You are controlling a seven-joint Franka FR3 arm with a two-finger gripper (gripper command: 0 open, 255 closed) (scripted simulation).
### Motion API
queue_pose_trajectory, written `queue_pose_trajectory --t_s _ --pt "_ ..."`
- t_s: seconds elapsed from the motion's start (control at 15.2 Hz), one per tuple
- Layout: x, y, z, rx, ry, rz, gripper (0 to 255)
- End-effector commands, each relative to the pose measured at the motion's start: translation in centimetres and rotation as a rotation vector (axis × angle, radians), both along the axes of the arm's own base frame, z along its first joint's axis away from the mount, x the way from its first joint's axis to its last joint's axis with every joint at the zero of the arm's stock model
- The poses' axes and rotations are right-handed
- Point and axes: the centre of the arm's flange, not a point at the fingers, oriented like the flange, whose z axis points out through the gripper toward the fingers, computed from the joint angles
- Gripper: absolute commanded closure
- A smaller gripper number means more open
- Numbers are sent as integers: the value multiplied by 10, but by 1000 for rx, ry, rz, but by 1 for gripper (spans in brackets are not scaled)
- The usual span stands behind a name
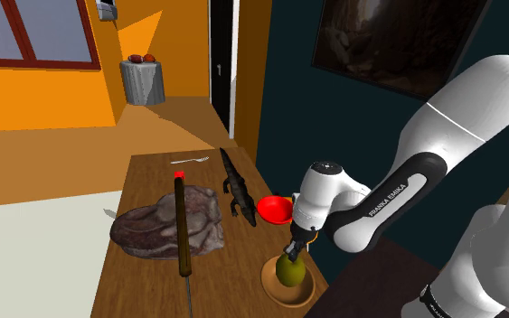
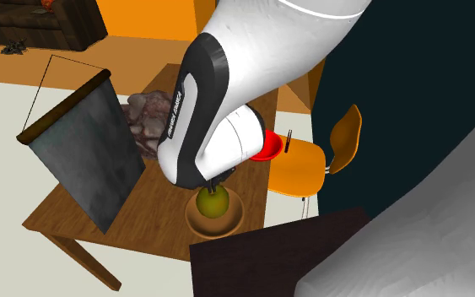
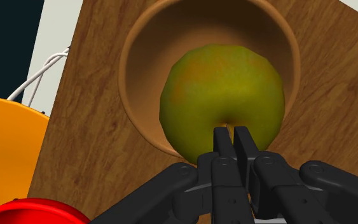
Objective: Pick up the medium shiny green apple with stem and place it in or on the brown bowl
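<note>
Pinching apple [image 3: 222,95] by the stem [image 3: 231,129]: gripper [image 3: 233,135] fingers pressed almost together, only a sliver of stem between them. Probably gripped there because a stem gives a narrow handle from straight above, where the round body is wide to span. Weak hold though, free to swing or slip.

Already down inside bowl [image 3: 139,70], roughly centred. Can't tell whether resting on the bottom or hanging from the stem.

From shoulder view: apple [image 1: 287,270] poking up above the rim of bowl [image 1: 302,296], gripper [image 1: 294,251] right on top, wrist pointing down. Parked near the table [image 1: 225,280] edge on the stand side. Red dish [image 1: 275,210] close beyond, lizard toy [image 1: 239,194] past that. Grey lump [image 1: 157,230] with hanging scroll upright beside it well apart. Nothing blocking a vertical exit.

Matches second exterior view: gripper [image 2: 213,184] over apple [image 2: 213,203] in bowl [image 2: 197,221], orange chair [image 2: 311,160] just off the table.

Reads as placement nearly done. Next: spread fingers, then pull straight up.

Risks:
- Rolling or tipping against the rim on release if not seated.
- Dragging the bowl toward the table edge if the stem snags, so no sideways motion.
</note>
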Motion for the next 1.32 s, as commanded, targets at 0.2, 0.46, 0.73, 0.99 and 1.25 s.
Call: queue_pose_trajectory --t_s 0.2,0.46,0.73,0.99,1.25 --pt "0 0 0 0 0 0 255" --pt "0 0 0 0 0 0 0" --pt "-1 -1 26 0 0 0 0" --pt "-3 -2 50 0 0 0 0" --pt "-3 -2 50 0 0 0 0"
